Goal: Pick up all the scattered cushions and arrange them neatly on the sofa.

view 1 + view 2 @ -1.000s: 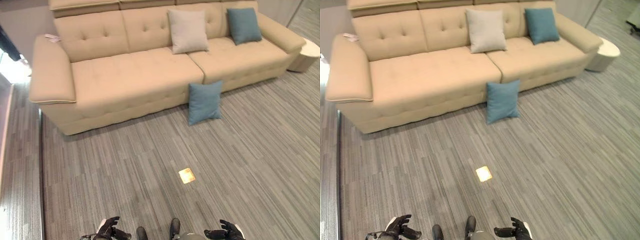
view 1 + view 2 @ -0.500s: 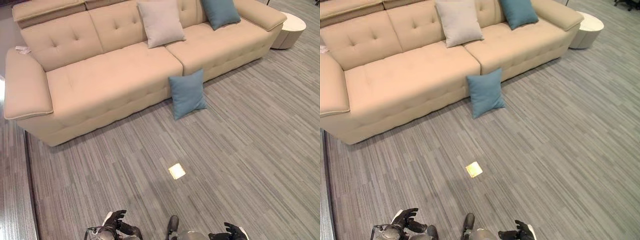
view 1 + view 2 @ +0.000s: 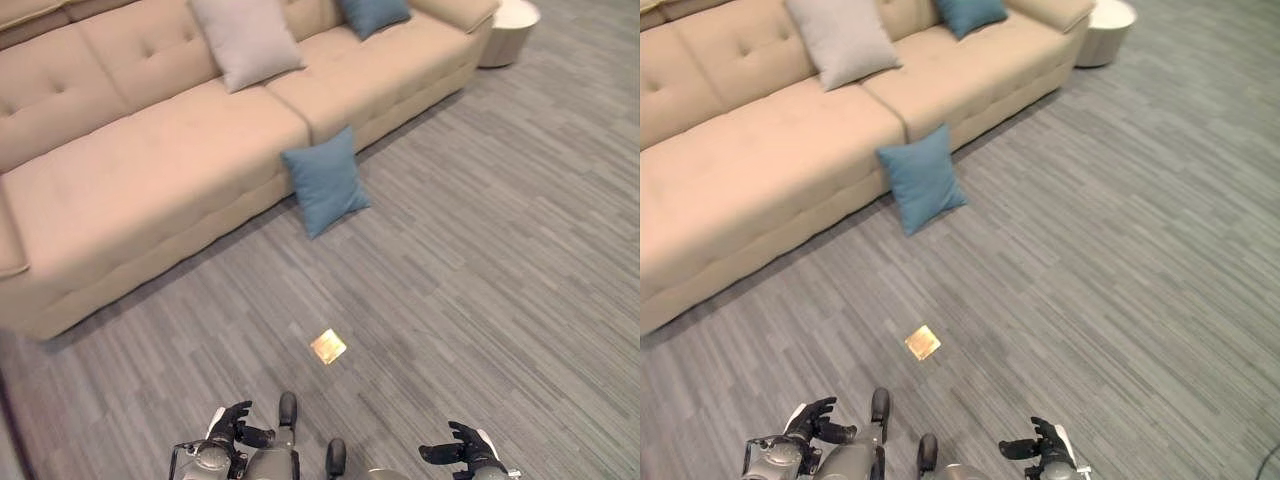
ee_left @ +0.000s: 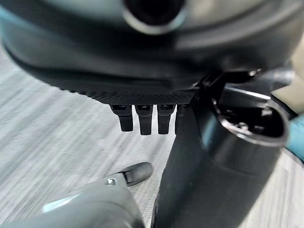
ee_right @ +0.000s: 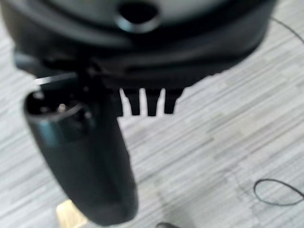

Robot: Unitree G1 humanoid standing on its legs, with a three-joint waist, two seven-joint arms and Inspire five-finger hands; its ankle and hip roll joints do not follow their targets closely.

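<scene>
Matt cloth cushion [image 3: 323,181], tufted sofa [image 3: 150,150]

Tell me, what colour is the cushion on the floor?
The floor cushion is blue, leaning against the sofa; clearest in the left eye view.

Wide stretch of grey striped floor [image 3: 480,260] lies open between both hands and sofa [image 3: 130,170]. Left hand [image 3: 228,428] and right hand [image 3: 462,452] hang low, fingers loosely spread, nothing held. Small gold floor plate [image 3: 328,346] sits flush in floor. Blue cushion [image 3: 324,181] leans against sofa front. Long bare seat stretch left of grey cushion [image 3: 246,42]. Second blue cushion [image 3: 374,14] at far end. Round white side table [image 3: 508,30] just beside sofa's far arm.
</scene>
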